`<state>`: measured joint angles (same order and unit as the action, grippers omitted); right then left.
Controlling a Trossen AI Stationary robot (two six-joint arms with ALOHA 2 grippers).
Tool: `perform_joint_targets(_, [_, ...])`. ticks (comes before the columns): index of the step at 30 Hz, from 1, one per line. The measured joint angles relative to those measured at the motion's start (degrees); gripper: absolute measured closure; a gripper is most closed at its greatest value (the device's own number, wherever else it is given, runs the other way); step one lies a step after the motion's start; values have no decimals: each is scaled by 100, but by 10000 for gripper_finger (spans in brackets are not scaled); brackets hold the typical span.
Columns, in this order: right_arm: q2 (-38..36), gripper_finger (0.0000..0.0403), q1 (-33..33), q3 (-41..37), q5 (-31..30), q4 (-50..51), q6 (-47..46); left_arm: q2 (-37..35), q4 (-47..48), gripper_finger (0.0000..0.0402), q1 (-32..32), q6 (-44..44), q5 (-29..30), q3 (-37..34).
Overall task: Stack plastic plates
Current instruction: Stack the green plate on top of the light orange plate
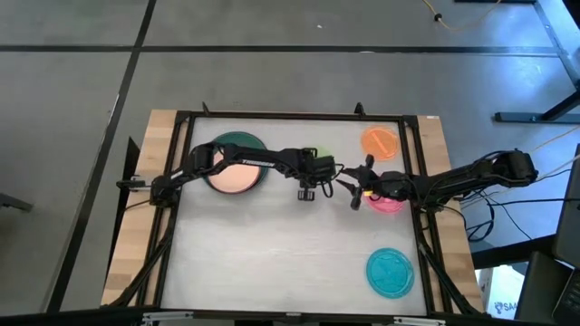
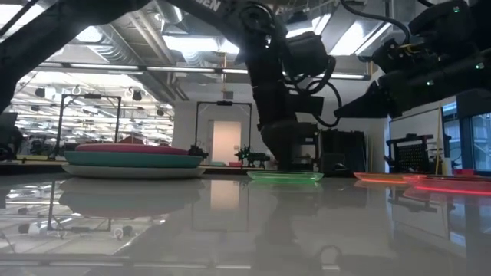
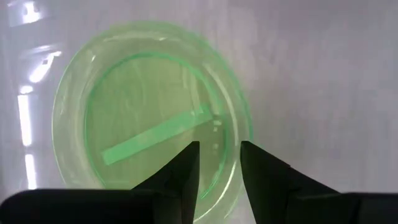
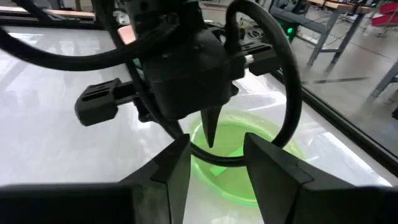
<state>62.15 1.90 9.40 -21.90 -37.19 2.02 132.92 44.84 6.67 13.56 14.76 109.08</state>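
A small green plate [image 3: 143, 118] lies flat on the table's middle [image 2: 285, 176]. My left gripper [image 3: 219, 152] is open and points down over it [image 1: 314, 170]. One finger is inside the plate's rim and one is at its outer side. My right gripper [image 4: 214, 165] is open and hovers just right of the green plate [image 1: 349, 188], aimed at the left gripper. A stack of larger plates [image 1: 237, 167], peach on top over dark teal, rests at the far left [image 2: 130, 161]. My left gripper comes from above, pointing down, and straddles the green plate's rim [image 3: 235, 134] on its right side. Whether either finger touches the plate, I cannot tell. The plate lies flat on the table.
A magenta plate [image 1: 388, 203] lies under my right arm's wrist. An orange plate [image 1: 381, 142] sits at the far right and a cyan plate [image 1: 391, 272] at the near right. A black frame [image 1: 290, 116] rims the table. Bare tabletop fills the near left.
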Motion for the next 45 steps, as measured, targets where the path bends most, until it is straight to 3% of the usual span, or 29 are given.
perform_joint_targets(13, [4,251,-3,-4,72,24,-28,-2,-361,292,-101,-121,-154,-281])
perform_joint_targets(20, [4,251,-5,-6,47,15,-28,-20,-754,294,1,-83,38,-598])
perform_joint_targets(31, [4,251,-5,-6,57,0,-29,-24,-945,396,-7,92,191,-660])
perform_joint_targets(35, [4,251,-5,-6,113,21,-28,-44,-940,393,-173,197,561,-662])
perform_joint_targets(45, [7,251,-10,-16,50,-19,-209,-759,-433,397,-395,72,564,-669])
